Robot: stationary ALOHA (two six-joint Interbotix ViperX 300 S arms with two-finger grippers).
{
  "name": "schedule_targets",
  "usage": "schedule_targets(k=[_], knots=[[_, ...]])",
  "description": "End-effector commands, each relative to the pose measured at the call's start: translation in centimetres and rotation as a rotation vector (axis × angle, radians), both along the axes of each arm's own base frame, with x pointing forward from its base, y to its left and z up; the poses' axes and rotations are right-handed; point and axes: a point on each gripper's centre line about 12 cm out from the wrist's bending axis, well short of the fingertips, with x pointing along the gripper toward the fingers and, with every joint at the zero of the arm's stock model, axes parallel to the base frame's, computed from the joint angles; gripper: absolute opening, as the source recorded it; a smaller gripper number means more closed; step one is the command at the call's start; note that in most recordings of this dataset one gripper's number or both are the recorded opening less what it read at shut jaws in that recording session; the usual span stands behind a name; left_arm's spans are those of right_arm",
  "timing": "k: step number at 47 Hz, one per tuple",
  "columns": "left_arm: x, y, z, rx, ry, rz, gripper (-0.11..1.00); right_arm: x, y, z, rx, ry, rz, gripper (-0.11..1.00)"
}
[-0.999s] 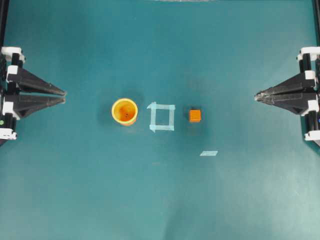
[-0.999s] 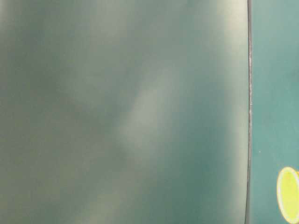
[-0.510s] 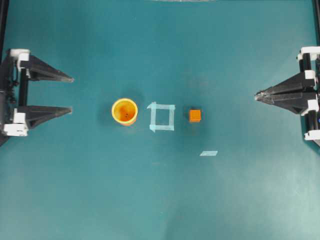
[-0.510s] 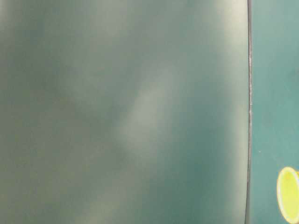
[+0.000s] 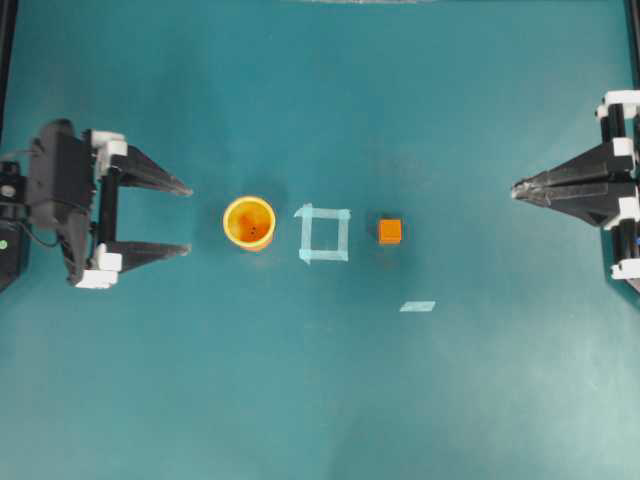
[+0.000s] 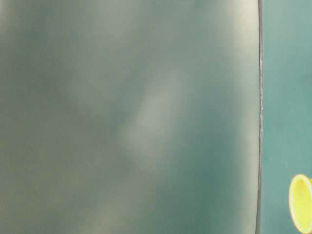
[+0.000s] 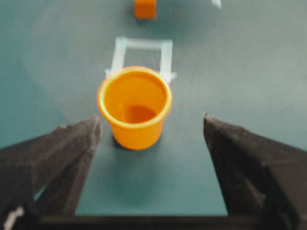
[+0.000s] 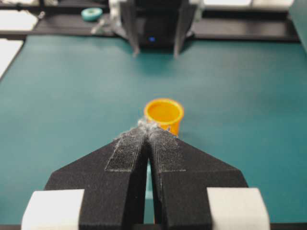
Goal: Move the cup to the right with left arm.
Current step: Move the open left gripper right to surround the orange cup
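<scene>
The orange cup (image 5: 249, 222) with its yellow rim stands upright on the teal table, left of a square of pale tape (image 5: 324, 234). My left gripper (image 5: 188, 217) is open wide just left of the cup, its two black fingers pointing at it without touching. In the left wrist view the cup (image 7: 135, 107) sits ahead of the left gripper (image 7: 151, 123), slightly left of centre. At the far right my right gripper (image 5: 515, 190) is shut into a wedge with nothing in it. From the right wrist view the cup (image 8: 164, 113) shows beyond the shut right gripper (image 8: 148, 125). The cup's rim (image 6: 301, 203) peeks in at table level.
A small orange cube (image 5: 390, 231) lies right of the tape square, and a loose strip of tape (image 5: 417, 306) lies nearer the front. The cube (image 7: 145, 8) also shows beyond the tape square (image 7: 142, 57) in the left wrist view. The table-level view is mostly blurred grey-green.
My left gripper has opened from a shut wedge to wide open and has moved right toward the cup. The cup, cube and right arm have not moved.
</scene>
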Motion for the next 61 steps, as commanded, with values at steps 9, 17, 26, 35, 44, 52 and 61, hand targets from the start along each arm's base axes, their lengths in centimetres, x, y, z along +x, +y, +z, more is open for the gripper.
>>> schedule_targets(k=[9, 17, 26, 35, 44, 52, 61], knots=[[1.8, -0.3, -2.1, 0.024, -0.002, -0.024, 0.84, 0.2, 0.0, 1.3, 0.0, -0.034, -0.002, 0.0], [2.2, 0.2, -4.1, 0.044, 0.052, -0.012, 0.84, 0.3, 0.0, 1.5, 0.0, -0.038, -0.002, 0.0], [2.4, 1.6, -5.3, 0.039, 0.067, 0.038, 0.84, 0.3, 0.0, 1.7, 0.0, -0.041, -0.002, 0.0], [3.3, 1.9, -5.5, 0.03, 0.069, 0.052, 0.84, 0.3, 0.0, 1.8, 0.0, -0.043, -0.002, 0.0], [4.4, 1.0, -6.3, 0.022, 0.092, 0.021, 0.84, 0.3, 0.0, 1.7, -0.002, -0.035, -0.002, 0.0], [5.8, 0.9, -6.9, 0.022, 0.098, 0.013, 0.84, 0.3, 0.0, 1.7, -0.005, -0.032, -0.001, 0.0], [7.3, 0.9, -7.3, 0.029, 0.095, 0.009, 0.84, 0.3, 0.0, 1.7, -0.005, -0.032, -0.001, 0.0]])
